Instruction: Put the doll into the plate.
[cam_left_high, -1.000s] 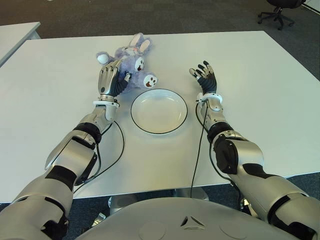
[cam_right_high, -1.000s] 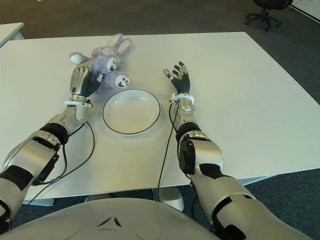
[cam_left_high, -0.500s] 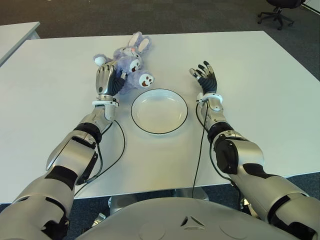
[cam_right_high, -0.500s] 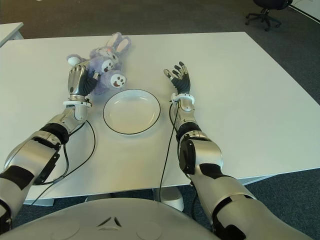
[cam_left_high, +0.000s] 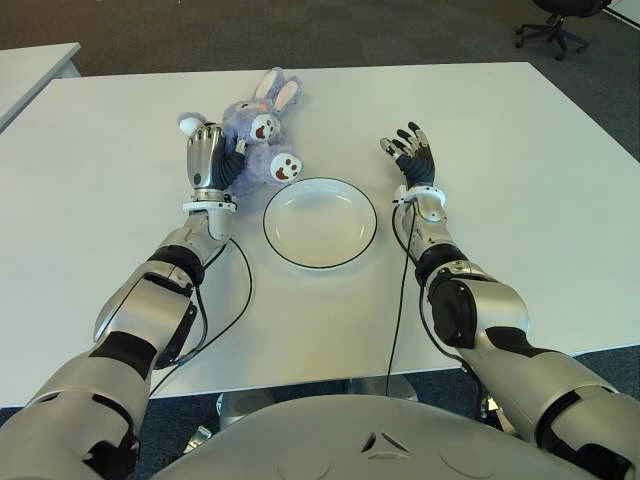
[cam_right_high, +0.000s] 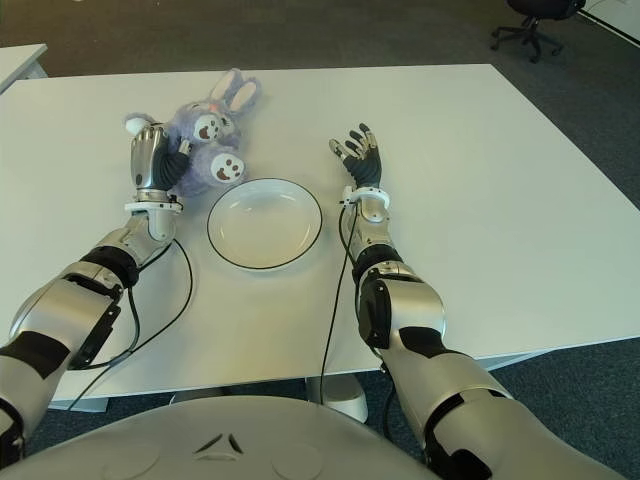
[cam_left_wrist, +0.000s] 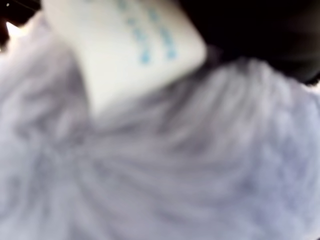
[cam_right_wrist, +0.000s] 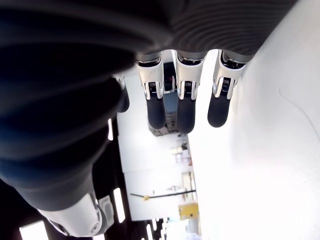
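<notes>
Beside the plate (cam_left_high: 320, 222), left robot hand (cam_left_high: 207, 160) grips the doll (cam_left_high: 257, 140).

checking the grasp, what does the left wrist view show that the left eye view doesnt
Only the left wrist view shows the doll's lavender fur filling the frame from close up, with a white sewn-in tag printed in blue.

Only the left eye view shows the left robot hand closed on the doll, the empty plate beside it on the white table, and the right robot hand open to the plate's right.

Both show the doll.
</notes>
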